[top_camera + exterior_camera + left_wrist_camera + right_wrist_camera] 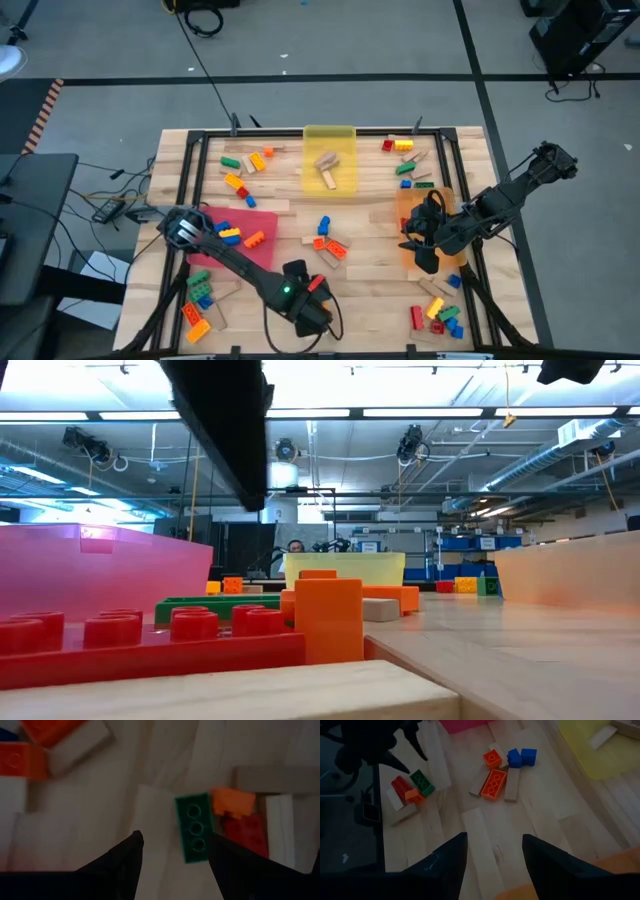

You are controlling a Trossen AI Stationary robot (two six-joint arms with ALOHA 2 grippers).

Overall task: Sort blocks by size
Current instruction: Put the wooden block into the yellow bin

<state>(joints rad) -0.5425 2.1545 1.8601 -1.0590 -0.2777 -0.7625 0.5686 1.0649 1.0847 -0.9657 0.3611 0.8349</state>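
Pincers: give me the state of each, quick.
Left pincer: open, empty, poised over a green brick at the near table edge.
Right pincer: open, empty, above the orange tray.

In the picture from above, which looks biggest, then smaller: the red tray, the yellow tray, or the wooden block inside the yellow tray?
Largest to smallest, as seen from above:
1. Red tray, though the left arm hides part of it.
2. Yellow tray, a bit smaller but close, so this order is unsure.
3. Wooden block, clearly the smallest.

Studded coloured bricks (330,247) and tan wooden blocks (327,168) lie scattered in clusters across the table
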